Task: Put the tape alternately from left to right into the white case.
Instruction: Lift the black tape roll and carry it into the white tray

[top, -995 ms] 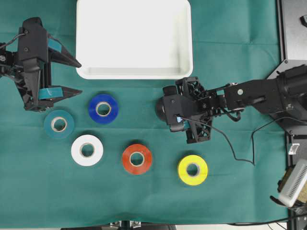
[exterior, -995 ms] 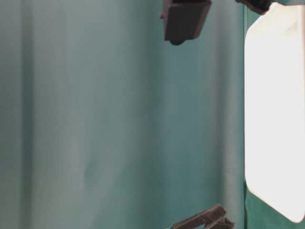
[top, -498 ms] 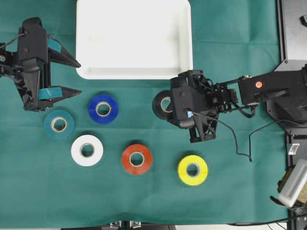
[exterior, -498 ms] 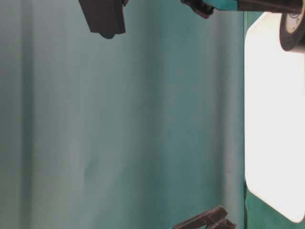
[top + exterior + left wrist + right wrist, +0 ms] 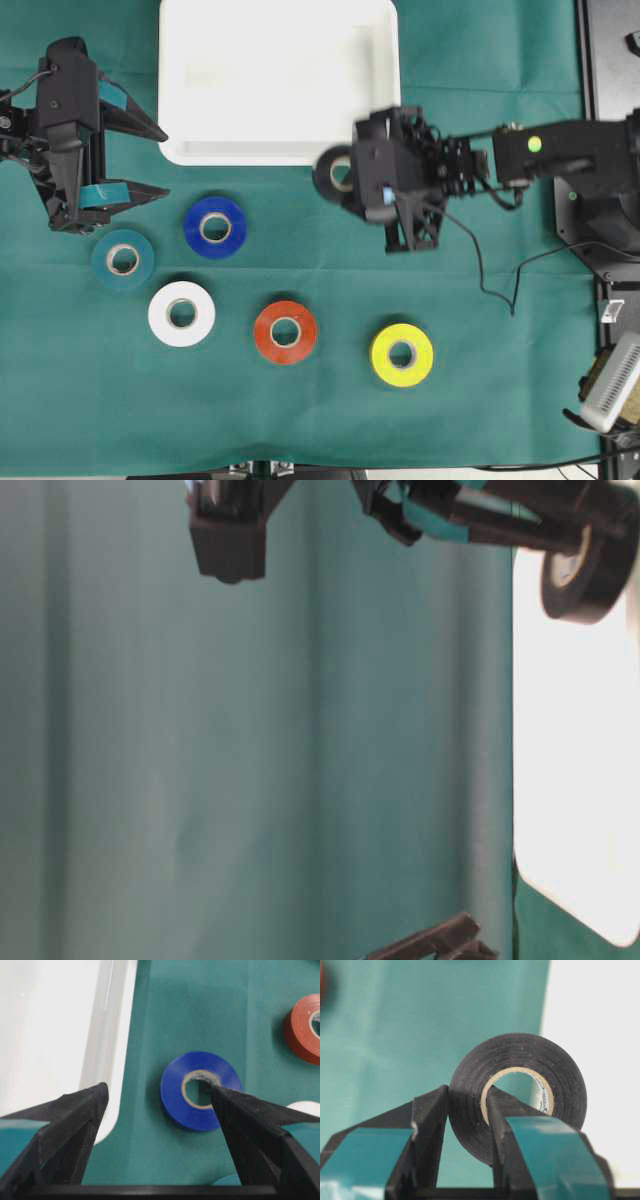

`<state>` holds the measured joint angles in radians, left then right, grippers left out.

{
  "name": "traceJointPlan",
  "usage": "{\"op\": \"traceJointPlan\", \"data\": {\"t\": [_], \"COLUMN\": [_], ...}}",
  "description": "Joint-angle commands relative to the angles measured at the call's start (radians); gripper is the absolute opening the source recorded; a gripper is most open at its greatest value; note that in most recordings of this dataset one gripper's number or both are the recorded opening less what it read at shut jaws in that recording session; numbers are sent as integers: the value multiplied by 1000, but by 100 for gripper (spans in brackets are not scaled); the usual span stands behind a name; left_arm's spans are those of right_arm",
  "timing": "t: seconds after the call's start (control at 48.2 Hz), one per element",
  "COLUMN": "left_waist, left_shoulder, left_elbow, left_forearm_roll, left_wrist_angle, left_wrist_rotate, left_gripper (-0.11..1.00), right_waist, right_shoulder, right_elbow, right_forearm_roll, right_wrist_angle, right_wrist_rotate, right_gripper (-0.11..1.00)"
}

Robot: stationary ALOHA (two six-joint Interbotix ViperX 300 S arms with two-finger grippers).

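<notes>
The white case [image 5: 280, 80] lies empty at the top middle of the green cloth. My right gripper [image 5: 345, 180] is shut on the black tape [image 5: 333, 172], holding it tilted just off the case's lower right corner. One finger passes through the core and one presses outside [image 5: 467, 1095]. Blue [image 5: 194, 228], teal [image 5: 100, 262], white [image 5: 160, 315], red [image 5: 264, 333] and yellow [image 5: 380, 356] rolls lie flat on the cloth. My left gripper [image 5: 166, 162] stands open, empty, left of the case, with the blue roll [image 5: 172, 1095] ahead of its fingers.
The right arm's base plate [image 5: 610, 80] fills the right edge. A black cable [image 5: 495, 290] loops down from the right wrist. A pale device [image 5: 610, 385] sits at the lower right. The cloth's front edge runs along the bottom.
My right gripper has lifted the black roll off the cloth and carried it up toward the case's lower right corner. The left arm has not moved.
</notes>
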<state>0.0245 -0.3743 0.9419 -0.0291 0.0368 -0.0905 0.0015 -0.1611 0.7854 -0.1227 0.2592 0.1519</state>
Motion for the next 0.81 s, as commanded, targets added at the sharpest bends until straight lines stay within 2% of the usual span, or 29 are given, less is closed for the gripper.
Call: {"op": "traceJointPlan", "data": {"t": [0.0, 0.124, 0.29, 0.788], "left_waist": [2, 3, 3, 3], "left_shoulder": [-14, -14, -12, -11], "left_elbow": [-8, -8, -8, -8], "left_forearm_roll": [0, 0, 0, 0], "left_wrist_angle": [-5, -3, -3, -3], "left_wrist_rotate": [-2, -2, -2, -2], "left_gripper": [64, 64, 65, 64], "right_waist": [-51, -121, -163, -167], "right_shoulder": [-20, 0, 44, 63], "right_elbow": [-21, -21, -26, -29], "right_forearm_roll": [-15, -37, -60, -69], "right_wrist_angle": [-9, -9, -6, -5], "right_wrist_rotate": [2, 2, 2, 2], "right_gripper": [21, 21, 21, 21]}}
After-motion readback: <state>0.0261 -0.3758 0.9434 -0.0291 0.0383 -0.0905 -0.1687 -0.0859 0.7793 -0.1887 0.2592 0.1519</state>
